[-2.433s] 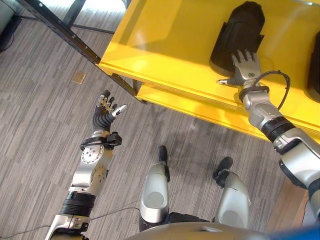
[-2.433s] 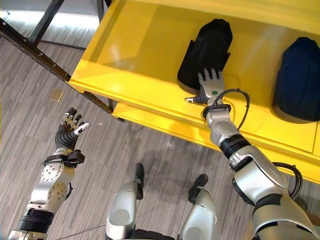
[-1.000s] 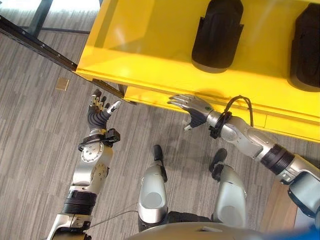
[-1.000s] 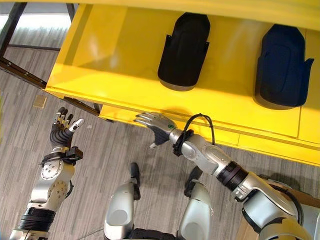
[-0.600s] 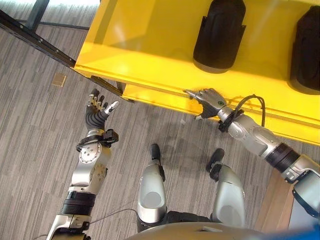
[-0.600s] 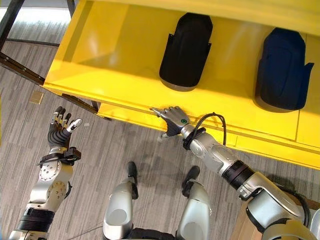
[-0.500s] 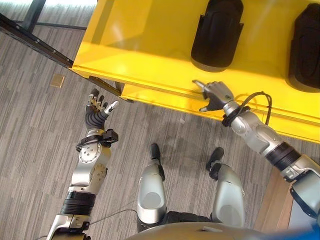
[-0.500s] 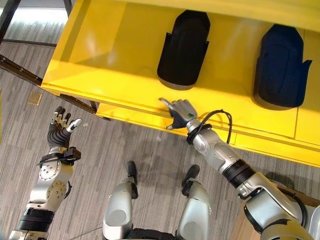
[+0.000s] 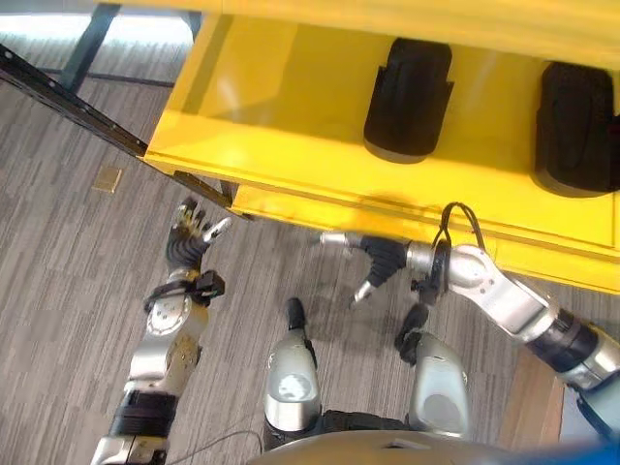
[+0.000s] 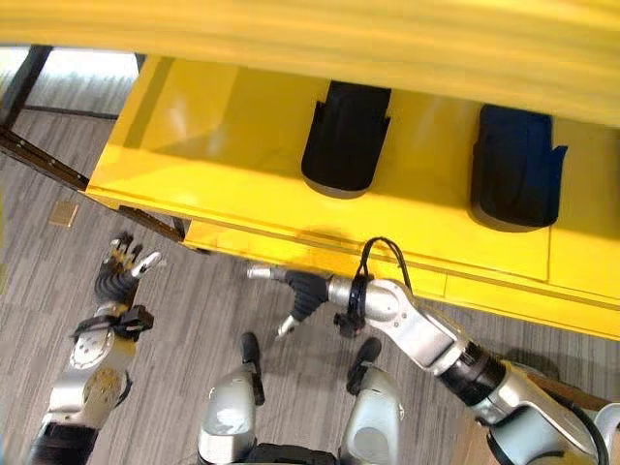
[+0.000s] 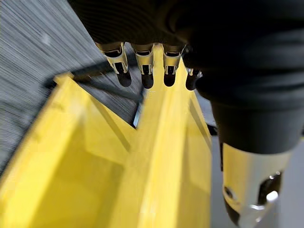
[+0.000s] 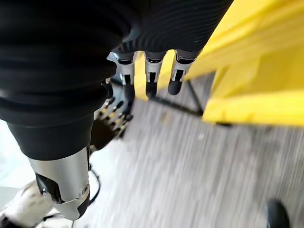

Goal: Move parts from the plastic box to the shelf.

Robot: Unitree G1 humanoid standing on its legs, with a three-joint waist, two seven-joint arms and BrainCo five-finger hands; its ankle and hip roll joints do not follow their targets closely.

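Two dark parts lie on the yellow shelf (image 9: 291,136): a black part (image 9: 407,85) toward the middle and a second dark part (image 9: 573,126) well to its right, apart from each other. In the right eye view the second part (image 10: 516,167) looks dark blue rather than black.

The right hand (image 9: 373,259) hangs below the shelf's front edge, over the grey striped floor (image 9: 68,252), well clear of both parts and touching neither. Its fingers are stretched out straight toward the robot's left, the thumb points down, and nothing is in it. Its own wrist view shows the same: the right hand's fingers (image 12: 149,78) are straight in a row with nothing between them and the thumb, and past them lie the floor and a corner of the yellow shelf.

The left hand (image 9: 189,237) is raised over the floor off the shelf's left corner, near a dark metal bar (image 9: 68,87) that runs slantwise there. Its fingers are spread and relaxed, holding nothing, and it is far from both parts. The left wrist view looks along these straight fingers (image 11: 145,71) at the yellow edges of the shelf from close by, which the head views do not give.

A small tan square (image 9: 108,178) lies on the floor to the left.
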